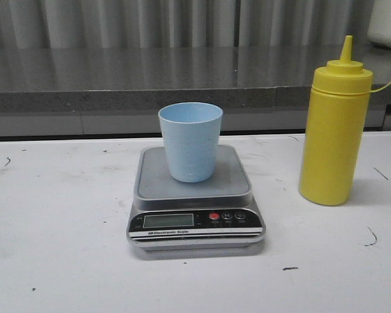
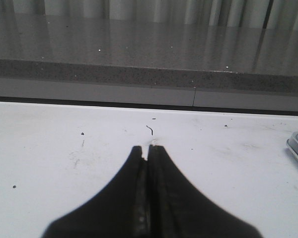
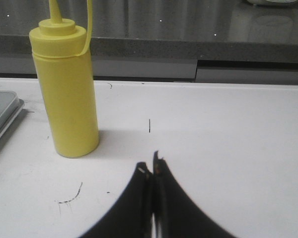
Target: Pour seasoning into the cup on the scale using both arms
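Small light blue plastic cup (image 1: 190, 141) is standing upright on the square metal platform of the silver-grey digital scale (image 1: 194, 199), mid-table. Tall yellow plastic squeeze bottle (image 1: 335, 133) is standing upright on the white table (image 1: 58, 235), just right of the scale, not touching it. Left gripper (image 2: 148, 150) is sitting fully closed, holding nothing. Right gripper (image 3: 151, 167) is likewise pinched closed, empty, near the bottle.

Cup (image 1: 190, 141): matt light blue plastic. Bottle (image 1: 334, 134): smooth yellow plastic, slight sheen. Scale (image 1: 195, 199): brushed grey metal platform, glossy black front panel. Counter (image 1: 58, 222): white, matt, scuffed with dark marks.
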